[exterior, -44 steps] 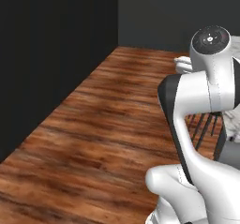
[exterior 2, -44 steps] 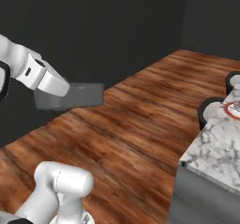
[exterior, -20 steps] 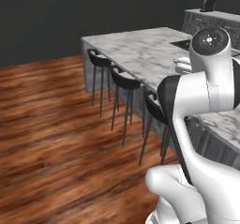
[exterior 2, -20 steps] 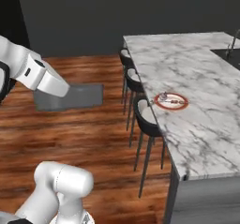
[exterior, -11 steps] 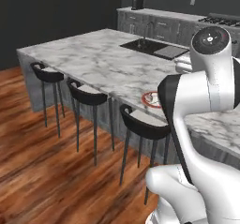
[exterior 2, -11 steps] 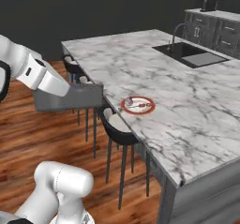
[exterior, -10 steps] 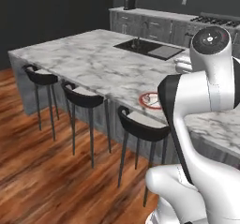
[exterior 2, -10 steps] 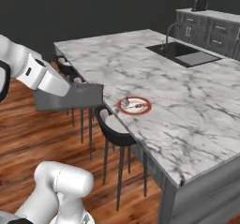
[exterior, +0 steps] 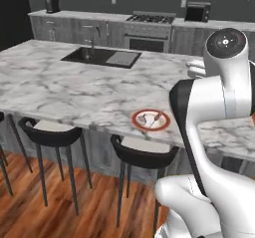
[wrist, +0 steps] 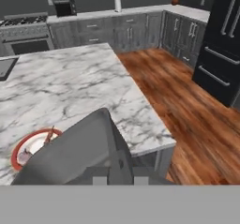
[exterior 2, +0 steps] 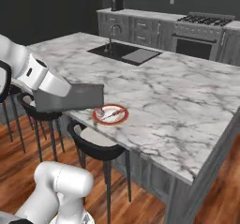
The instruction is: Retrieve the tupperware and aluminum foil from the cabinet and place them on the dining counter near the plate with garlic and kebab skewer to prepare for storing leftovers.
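While held in pincer [wrist: 117,174], tupperware [exterior 2: 70,98] hangs just beside plate [exterior 2: 110,114].

Even, soft rendered light with no clear source. The marble bench [exterior 2: 178,101] is the brightest surface, without glare; the far wall and cabinets [exterior: 74,30] stay dim. Shadows are faint, darkest under the stools [exterior: 144,155]. All views are low in resolution and slightly blurred, with blocky edges nearest the hand camera.

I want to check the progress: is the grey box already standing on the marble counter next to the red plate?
No: in the right base view the grey box is held in the air at the counter's edge, beside the red plate.
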